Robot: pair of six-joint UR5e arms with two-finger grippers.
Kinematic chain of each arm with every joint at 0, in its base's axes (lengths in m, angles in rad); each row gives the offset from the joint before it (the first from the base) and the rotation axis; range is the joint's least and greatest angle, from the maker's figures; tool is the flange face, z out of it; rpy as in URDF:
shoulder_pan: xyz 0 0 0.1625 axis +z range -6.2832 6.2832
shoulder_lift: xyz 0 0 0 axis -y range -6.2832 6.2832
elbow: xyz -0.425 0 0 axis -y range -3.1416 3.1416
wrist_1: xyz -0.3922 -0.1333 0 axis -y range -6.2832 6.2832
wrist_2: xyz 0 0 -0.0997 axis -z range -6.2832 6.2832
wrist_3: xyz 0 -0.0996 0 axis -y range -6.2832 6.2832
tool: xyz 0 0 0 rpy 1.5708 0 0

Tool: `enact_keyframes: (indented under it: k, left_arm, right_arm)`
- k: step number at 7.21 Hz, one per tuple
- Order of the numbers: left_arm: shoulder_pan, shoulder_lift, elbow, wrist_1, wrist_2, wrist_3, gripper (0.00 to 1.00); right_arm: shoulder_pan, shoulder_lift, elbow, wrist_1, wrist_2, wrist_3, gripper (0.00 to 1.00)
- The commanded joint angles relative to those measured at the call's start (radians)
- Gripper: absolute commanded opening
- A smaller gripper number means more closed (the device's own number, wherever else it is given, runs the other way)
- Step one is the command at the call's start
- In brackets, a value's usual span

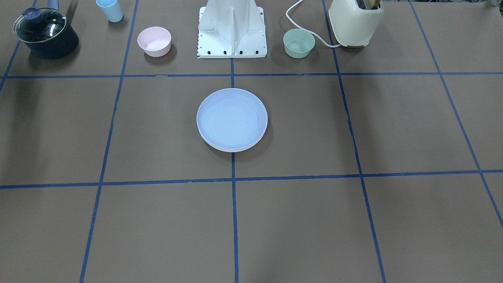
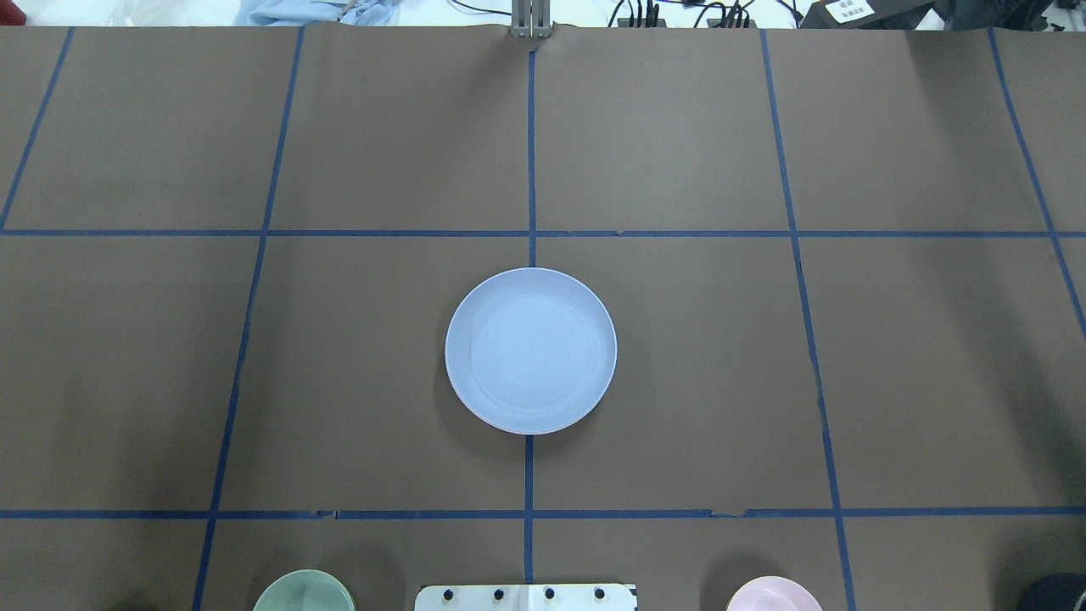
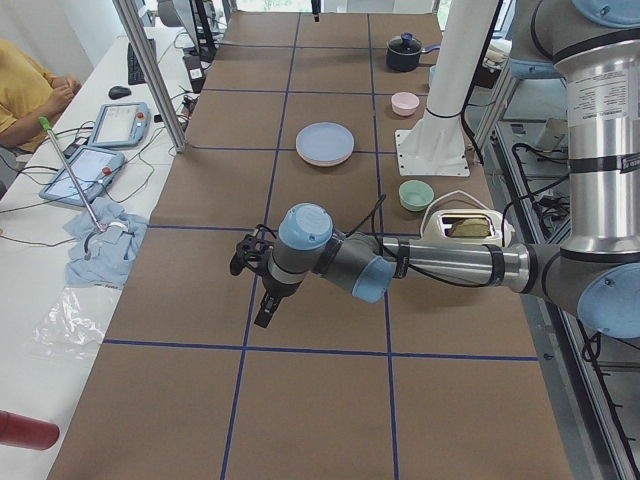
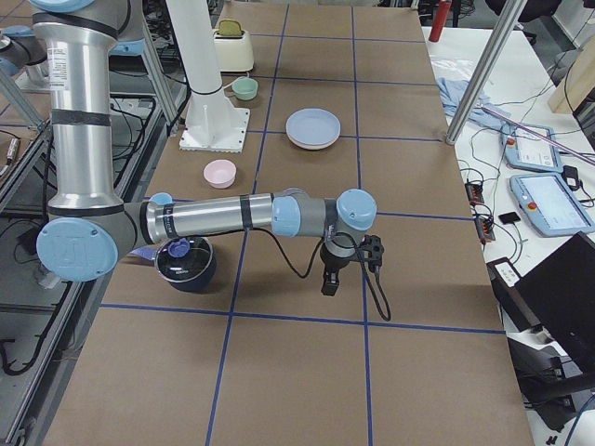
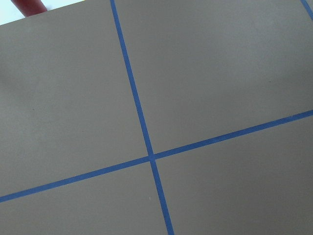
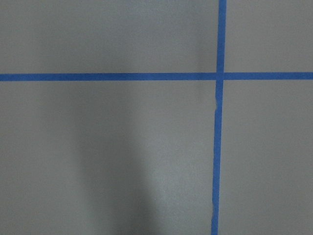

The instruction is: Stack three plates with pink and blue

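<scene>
The light blue plate point(image 1: 232, 118) lies on top of a stack at the table's centre, also in the overhead view point(image 2: 530, 350). Two more rims, pale pink and cream-white, show under its near edge point(image 1: 232, 149). The stack shows in the left side view point(image 3: 325, 143) and the right side view point(image 4: 313, 127). My left gripper point(image 3: 264, 312) hangs over bare table far from the stack. My right gripper point(image 4: 328, 284) hangs over bare table at the other end. Both show only in the side views, and both are open. The wrist views show mostly brown paper and blue tape.
A pink bowl point(image 1: 154, 41) and a green bowl point(image 1: 299, 43) flank the robot base point(image 1: 232, 33). A light blue cup point(image 1: 110, 10), a dark pot with a glass lid point(image 1: 45, 33) and a cream toaster point(image 1: 355, 21) stand along the robot's edge.
</scene>
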Motion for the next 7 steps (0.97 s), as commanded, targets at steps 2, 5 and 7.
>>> enact_keyframes:
  k: [2, 5, 7]
  left_arm:
    - [0.000, -0.002, -0.003, 0.003, 0.004, 0.000, 1.00]
    - [0.000, -0.003, -0.017, 0.000, 0.006, -0.001, 1.00]
    - [0.000, -0.003, -0.026, -0.002, -0.002, -0.001, 1.00]
  right_arm:
    - [0.005, -0.007, -0.004, 0.000, 0.000, 0.001, 1.00]
    - [0.005, -0.011, -0.003, 0.000, 0.017, 0.003, 1.00]
    - [0.005, -0.004, -0.006, 0.000, 0.018, 0.001, 1.00]
